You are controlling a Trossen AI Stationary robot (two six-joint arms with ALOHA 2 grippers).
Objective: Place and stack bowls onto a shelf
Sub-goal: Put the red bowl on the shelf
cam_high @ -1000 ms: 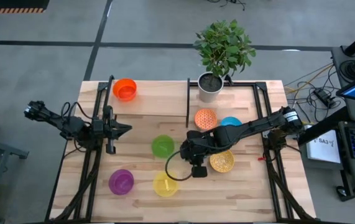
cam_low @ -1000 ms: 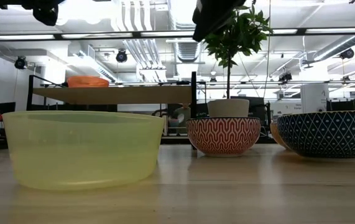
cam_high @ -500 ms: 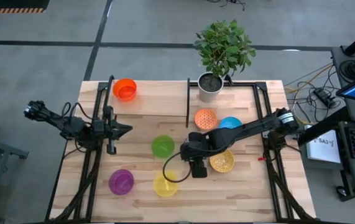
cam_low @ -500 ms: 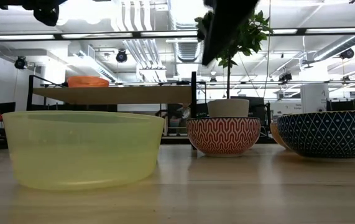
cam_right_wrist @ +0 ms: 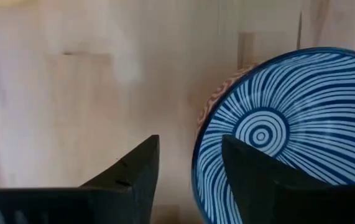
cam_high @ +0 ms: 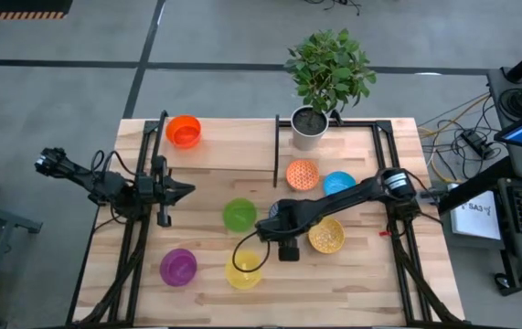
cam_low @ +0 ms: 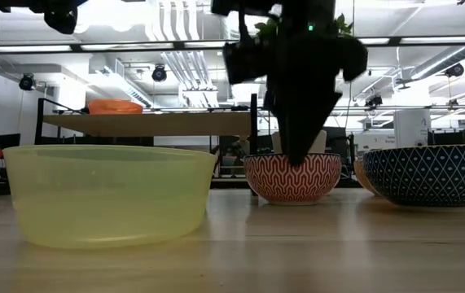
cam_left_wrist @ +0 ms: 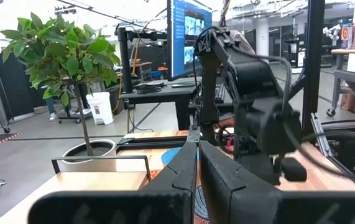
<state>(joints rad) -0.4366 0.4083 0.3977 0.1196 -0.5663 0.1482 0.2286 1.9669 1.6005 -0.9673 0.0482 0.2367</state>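
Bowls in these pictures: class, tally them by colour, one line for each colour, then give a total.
red-orange bowl: 1
green bowl: 1
purple bowl: 1
yellow bowl: 1
speckled yellow bowl: 1
light blue bowl: 1
patterned orange bowl: 1
blue-patterned bowl: 1
Total: 8

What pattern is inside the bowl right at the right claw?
Blue bowl with white radiating stripes around concentric rings at the centre; clearest in the right wrist view.

Blue-striped bowl (cam_right_wrist: 276, 130), red-orange bowl (cam_high: 184, 131)
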